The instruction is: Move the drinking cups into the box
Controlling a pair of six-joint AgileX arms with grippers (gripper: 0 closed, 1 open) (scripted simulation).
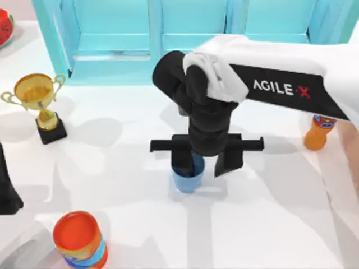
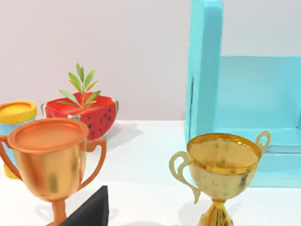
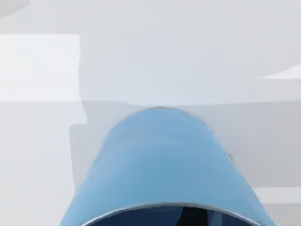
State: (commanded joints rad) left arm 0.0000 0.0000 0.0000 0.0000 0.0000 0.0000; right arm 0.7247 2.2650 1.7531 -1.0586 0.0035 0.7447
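Now | right tool (image 1: 190, 162) over blue cup (image 1: 188, 178); grip seemingly unclear

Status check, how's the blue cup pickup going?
Right gripper down over blue cup at table centre, fingers hidden. Left arm parked at left edge. Cup upright on white table. Orange-red can and gold trophy stand well clear.

The right arm (image 1: 280, 73) is a glossy white shell with a black panel reading AGILE in white and a red X, ending in a black ribbed wrist and black crossbar gripper (image 1: 205, 162).
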